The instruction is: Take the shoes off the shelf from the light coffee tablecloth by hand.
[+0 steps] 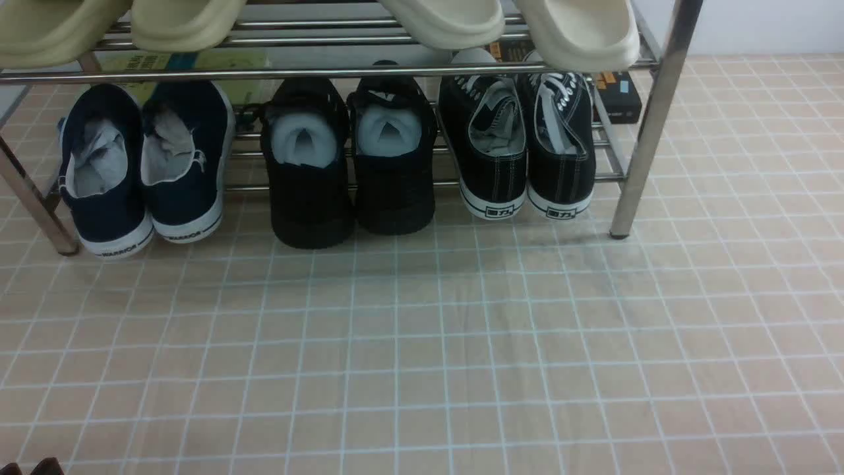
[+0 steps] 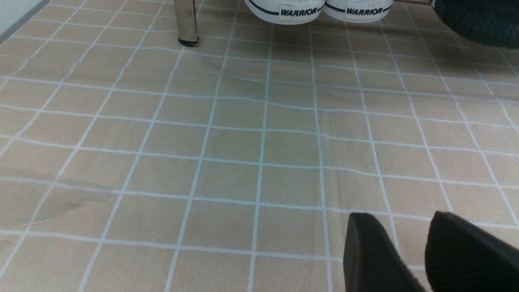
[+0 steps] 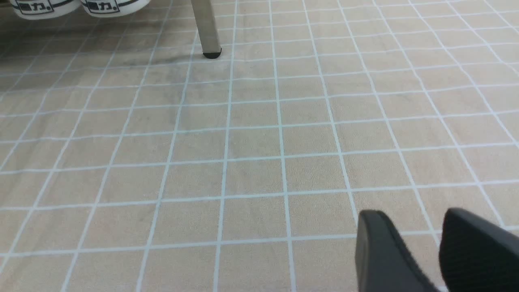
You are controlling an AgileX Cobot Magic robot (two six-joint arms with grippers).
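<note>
1. The shoes [image 1: 501,168] sit along the lower tier of the shelf [image 1: 653,119], heels toward the robot, toes pointing away.
2. Left hand [image 2: 399,223] and right hand [image 3: 409,219] are both slightly parted and empty, above the light coffee tablecloth [image 1: 422,343].

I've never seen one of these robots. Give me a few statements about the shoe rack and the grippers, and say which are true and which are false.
1. The black lace-up sneakers sit at the right end of the shelf's lower tier. True.
2. The navy slip-ons stand in the middle. False: they are at the left end; the all-black pair is in the middle.
3. The right gripper holds a shoe. False: it is open and empty.
4. Pale slippers rest on the upper tier. True.
</note>
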